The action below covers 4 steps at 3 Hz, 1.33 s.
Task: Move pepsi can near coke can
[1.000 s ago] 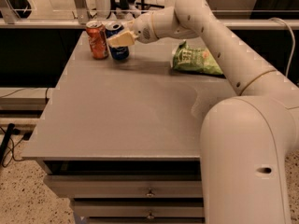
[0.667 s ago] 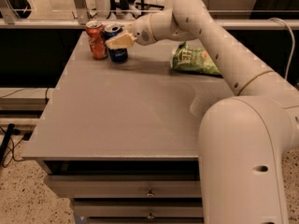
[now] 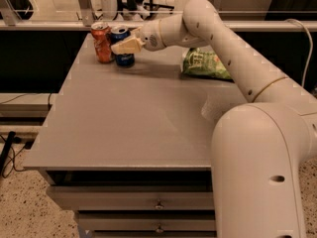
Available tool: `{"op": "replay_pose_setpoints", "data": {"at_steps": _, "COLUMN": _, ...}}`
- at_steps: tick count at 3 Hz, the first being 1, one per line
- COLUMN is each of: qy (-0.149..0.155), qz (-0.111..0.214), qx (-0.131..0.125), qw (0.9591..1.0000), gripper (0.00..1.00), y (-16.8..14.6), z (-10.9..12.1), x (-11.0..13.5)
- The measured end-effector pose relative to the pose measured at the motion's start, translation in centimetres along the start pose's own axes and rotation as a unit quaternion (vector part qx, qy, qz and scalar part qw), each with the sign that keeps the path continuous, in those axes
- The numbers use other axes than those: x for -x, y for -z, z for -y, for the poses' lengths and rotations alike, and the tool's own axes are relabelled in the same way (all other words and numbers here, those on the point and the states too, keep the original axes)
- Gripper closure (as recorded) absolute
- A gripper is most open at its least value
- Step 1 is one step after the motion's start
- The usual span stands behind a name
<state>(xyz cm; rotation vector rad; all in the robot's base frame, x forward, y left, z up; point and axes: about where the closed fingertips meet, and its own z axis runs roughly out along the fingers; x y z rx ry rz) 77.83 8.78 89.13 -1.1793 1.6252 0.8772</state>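
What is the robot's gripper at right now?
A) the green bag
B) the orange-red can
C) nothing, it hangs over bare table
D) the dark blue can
D: the gripper sits against the pepsi can, which stands just beside the coke can at the far left of the table; the green bag lies apart.

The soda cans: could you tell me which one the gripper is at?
The blue pepsi can; the gripper sits at its side, not at the orange-red coke can.
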Motion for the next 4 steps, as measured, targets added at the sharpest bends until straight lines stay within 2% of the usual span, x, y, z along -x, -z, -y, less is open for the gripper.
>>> {"op": "replay_pose_setpoints", "data": {"at_steps": 1, "qy": -0.004, "qz": 0.004, "qx": 0.004, "qw": 1.0000, "gripper": 0.00, "y": 0.2, "z": -0.5, "x": -0.4}}
{"op": "replay_pose_setpoints", "data": {"at_steps": 2, "qy": 0.026, "qz": 0.015, "qx": -0.011, "qw": 0.9995, "gripper": 0.00, "y": 4.5, "z": -1.2, "x": 0.3}}
{"op": "replay_pose_setpoints", "data": {"at_steps": 3, "qy": 0.053, "qz": 0.023, "qx": -0.045, "qw": 0.9973, "gripper": 0.00, "y": 10.8, "z": -1.2, "x": 0.7}}
{"op": "replay_pose_setpoints", "data": {"at_steps": 4, "qy": 0.055, "qz": 0.023, "qx": -0.052, "qw": 0.9968, "gripper": 0.00, "y": 12.0, "z": -1.0, "x": 0.5}}
